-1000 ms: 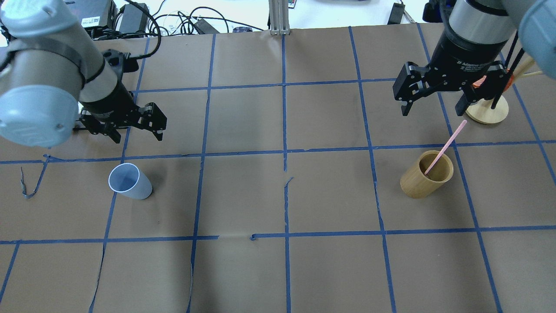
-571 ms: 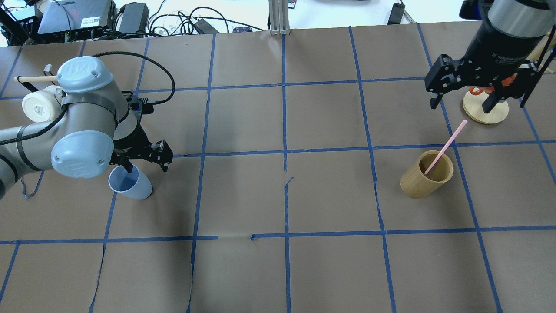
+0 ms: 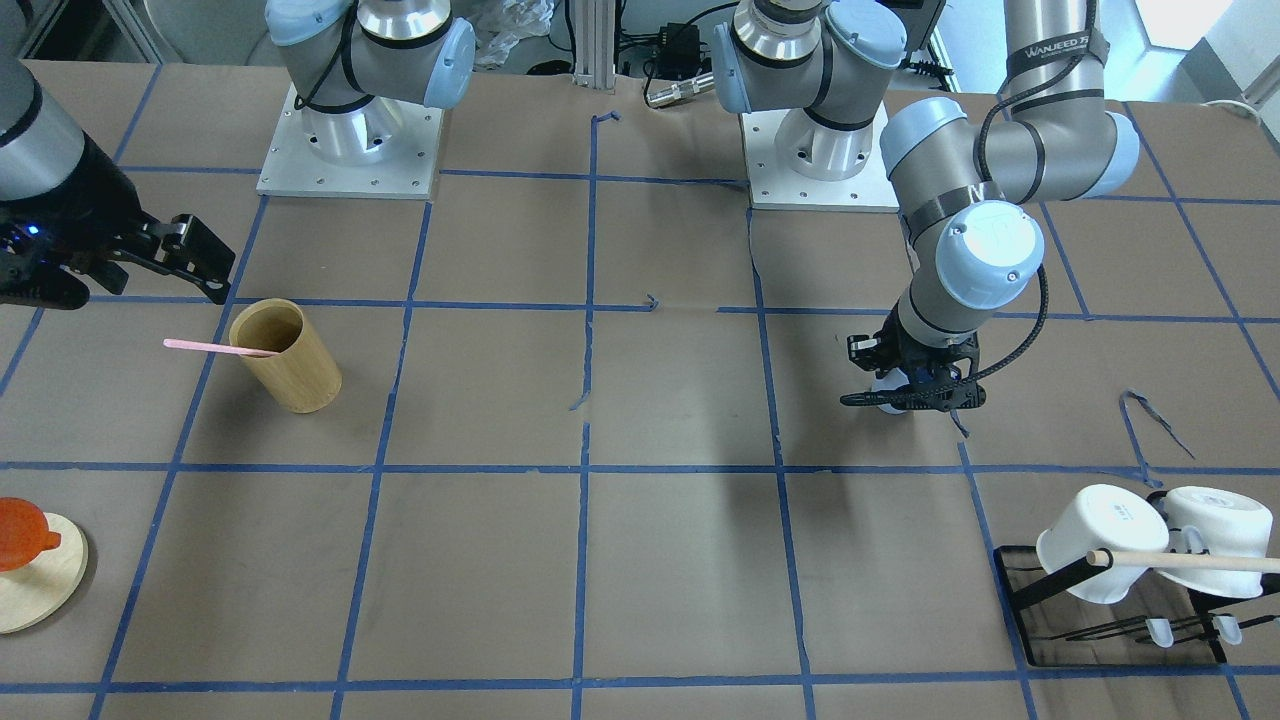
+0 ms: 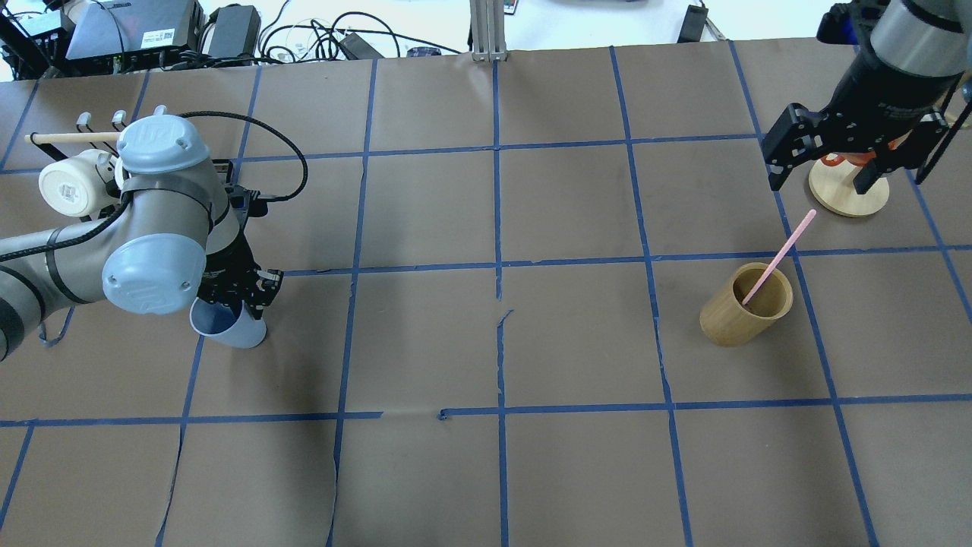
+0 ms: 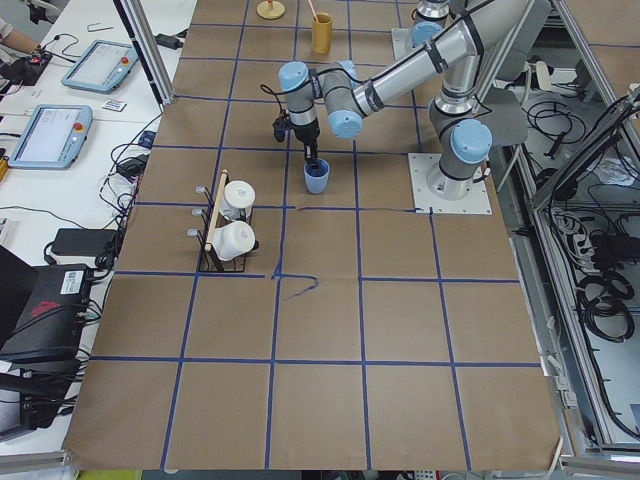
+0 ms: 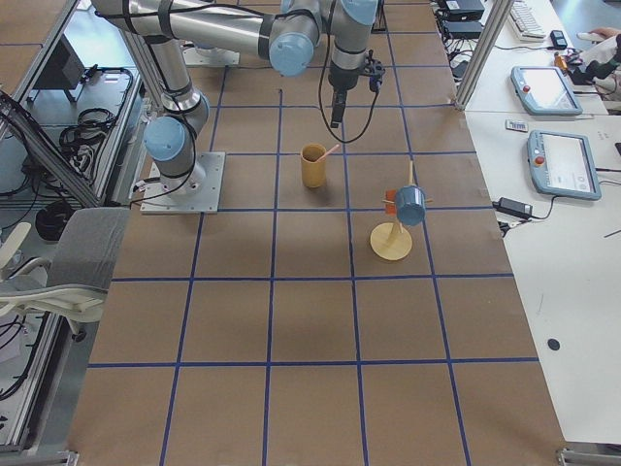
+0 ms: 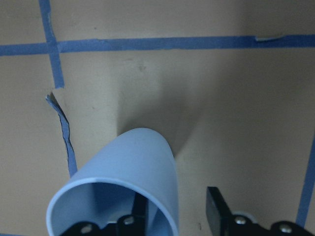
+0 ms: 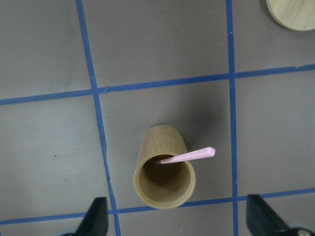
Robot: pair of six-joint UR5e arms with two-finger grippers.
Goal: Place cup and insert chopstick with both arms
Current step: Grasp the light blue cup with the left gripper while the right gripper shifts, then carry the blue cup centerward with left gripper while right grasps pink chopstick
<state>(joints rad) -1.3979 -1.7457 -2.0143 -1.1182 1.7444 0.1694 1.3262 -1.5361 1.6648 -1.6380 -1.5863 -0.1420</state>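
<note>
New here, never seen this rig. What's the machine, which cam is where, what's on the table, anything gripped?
Two robot arms, each ending in a two-finger gripper, work at a papered table. Views: across the table, over the robot's shoulders, each table end, each wrist. On the table: a blue cup, a bamboo holder with a pink chopstick in it, a wooden peg stand and a rack of white mugs. The left gripper straddles the blue cup's wall, one finger inside, one outside with a gap, so not clamped. The right gripper is open and empty.
</note>
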